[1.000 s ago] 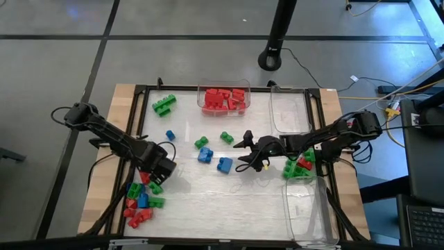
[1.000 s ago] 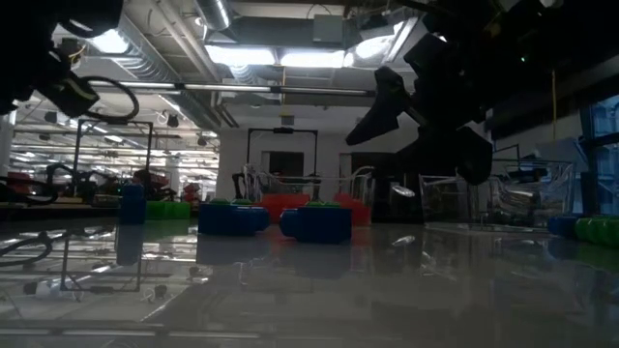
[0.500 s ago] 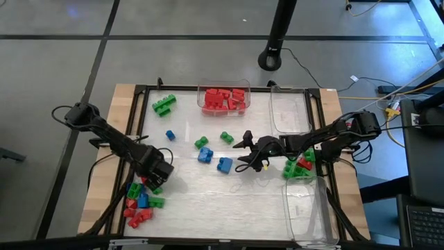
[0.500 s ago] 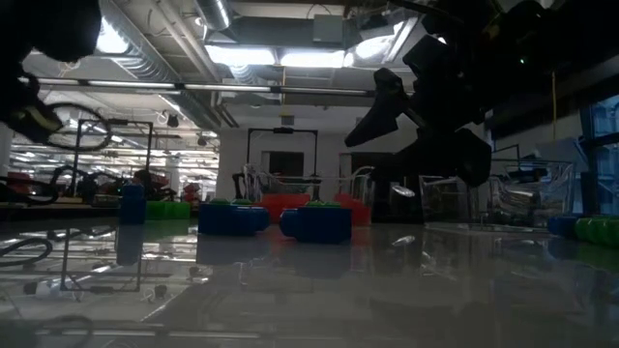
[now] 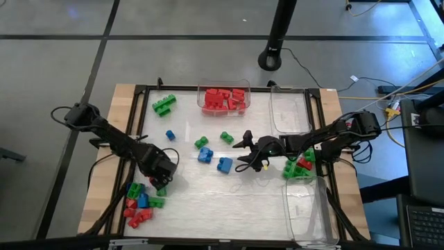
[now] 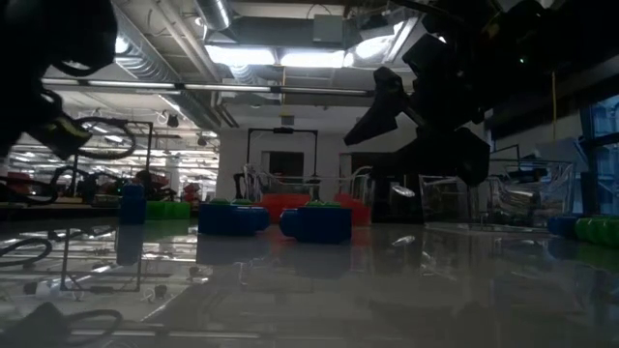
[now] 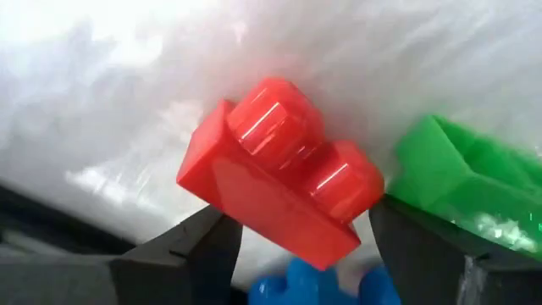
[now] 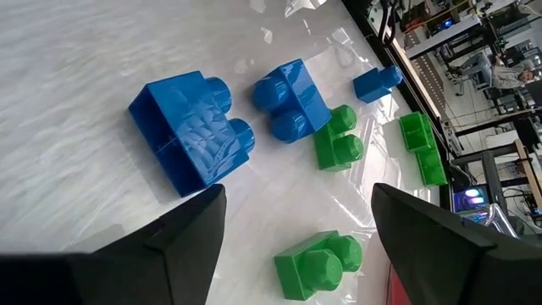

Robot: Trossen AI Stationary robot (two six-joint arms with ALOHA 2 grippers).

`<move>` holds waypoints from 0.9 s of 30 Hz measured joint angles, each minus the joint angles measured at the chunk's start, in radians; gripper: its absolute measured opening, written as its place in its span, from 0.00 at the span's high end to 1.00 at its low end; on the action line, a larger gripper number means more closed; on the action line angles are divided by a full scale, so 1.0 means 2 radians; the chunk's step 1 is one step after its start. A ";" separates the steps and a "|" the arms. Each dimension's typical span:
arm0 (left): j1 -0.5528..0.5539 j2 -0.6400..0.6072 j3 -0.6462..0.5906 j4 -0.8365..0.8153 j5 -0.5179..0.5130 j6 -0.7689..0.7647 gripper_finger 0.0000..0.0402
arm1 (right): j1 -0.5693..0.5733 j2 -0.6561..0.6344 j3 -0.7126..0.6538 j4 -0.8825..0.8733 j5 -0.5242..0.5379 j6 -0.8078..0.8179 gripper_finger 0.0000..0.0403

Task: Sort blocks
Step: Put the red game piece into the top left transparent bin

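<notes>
Left tool [image 5: 161,182]: low over the mixed pile at the tabletop's [image 5: 222,201] left front edge; fingers [image 7: 182,254] spread either side of a red block [image 7: 279,174], not clamped on it.
Beside it: green block [image 7: 461,182] close to the red one; blue block [image 7: 318,284] just under.
Pile [image 5: 141,201]: red, green, blue blocks crowded near the left frame.
Right tool [image 5: 244,154]: raised mid-tabletop, fingers wide, holding nothing.
Ahead of it: blue block [image 8: 193,129], second blue block [image 8: 290,97], green blocks [image 8: 337,138] scattered apart.
Open room: bare surface across the front middle.
Rear edge: bin [image 5: 223,107] with red blocks.
Right edge: two clear bins [image 5: 290,111]; green and red blocks [image 5: 300,167] between.
</notes>
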 joint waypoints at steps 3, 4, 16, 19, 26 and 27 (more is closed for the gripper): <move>0.018 0.000 0.000 0.010 -0.021 0.011 0.39 | 0.000 0.000 0.000 0.001 0.000 0.000 0.27; 0.025 0.000 0.000 0.009 -0.029 0.011 0.39 | 0.000 0.000 0.000 0.001 0.000 0.000 0.27; 0.057 -0.020 0.022 0.004 -0.009 -0.025 0.39 | 0.000 0.000 0.000 0.000 0.000 0.000 0.27; 0.057 -0.031 0.029 0.003 -0.031 -0.057 0.39 | 0.000 0.000 0.000 0.000 0.000 -0.001 0.27; 0.057 -0.042 0.029 -0.023 -0.099 -0.145 0.39 | 0.000 0.000 0.000 -0.003 0.000 0.000 0.27; 0.057 -0.042 0.029 -0.024 -0.104 -0.149 0.39 | 0.000 0.000 0.000 -0.004 0.000 0.000 0.27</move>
